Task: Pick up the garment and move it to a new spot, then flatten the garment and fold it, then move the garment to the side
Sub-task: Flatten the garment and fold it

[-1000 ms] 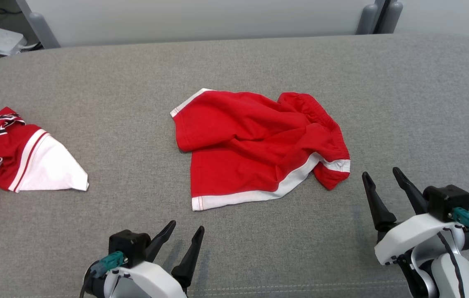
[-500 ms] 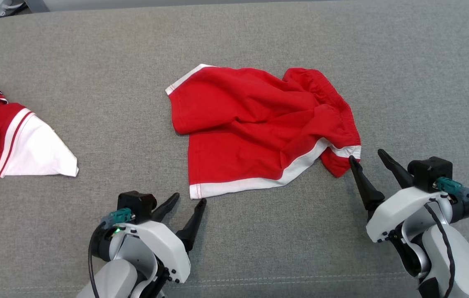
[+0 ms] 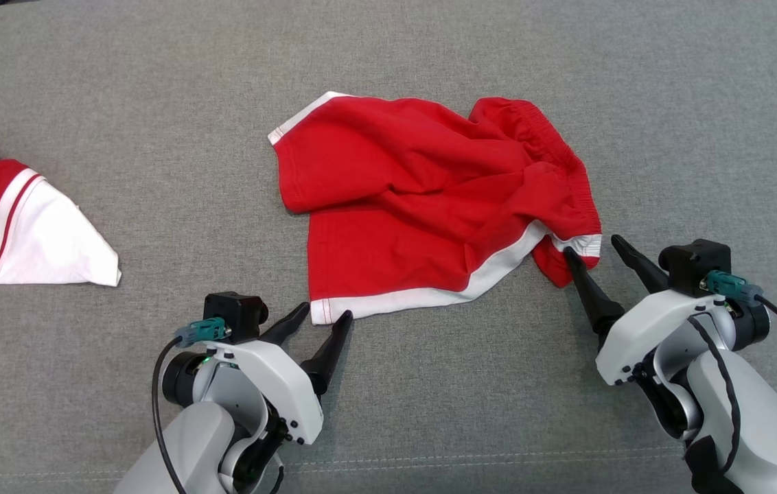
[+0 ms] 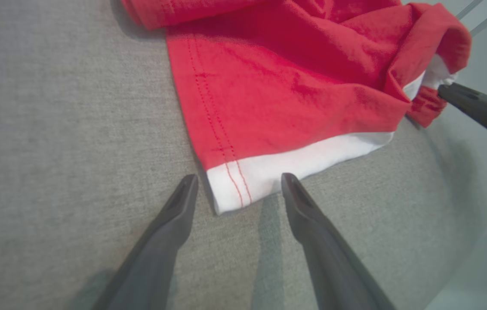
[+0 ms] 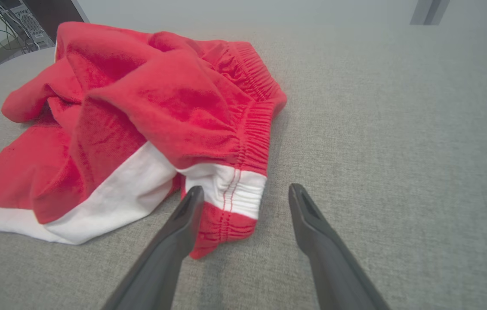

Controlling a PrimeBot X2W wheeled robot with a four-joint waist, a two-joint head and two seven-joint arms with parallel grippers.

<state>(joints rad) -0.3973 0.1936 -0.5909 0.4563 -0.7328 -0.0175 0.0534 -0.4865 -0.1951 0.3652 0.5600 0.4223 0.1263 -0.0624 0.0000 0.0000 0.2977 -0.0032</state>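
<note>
The garment (image 3: 423,206) is a pair of red shorts with white trim, lying rumpled on the grey surface at the middle of the head view. My left gripper (image 3: 325,318) is open, its fingertips either side of the shorts' near-left white hem corner (image 4: 232,193). My right gripper (image 3: 591,247) is open too, straddling the white-banded end of the elastic waistband (image 5: 230,189) at the shorts' near-right. Neither gripper has closed on the cloth. In the left wrist view the garment (image 4: 295,77) spreads away from the fingers, and a dark finger of the right gripper (image 4: 480,110) shows at the right.
A second red and white garment (image 3: 11,219) with black lettering lies at the far left of the grey padded surface (image 3: 121,103). Open grey fabric lies behind and to the right of the shorts. Cables and equipment (image 5: 7,21) show beyond the surface's far edge.
The head camera has tilted down, so the whole scene has shifted. Both grippers have advanced toward the shorts and now reach their near corners, staying open.
</note>
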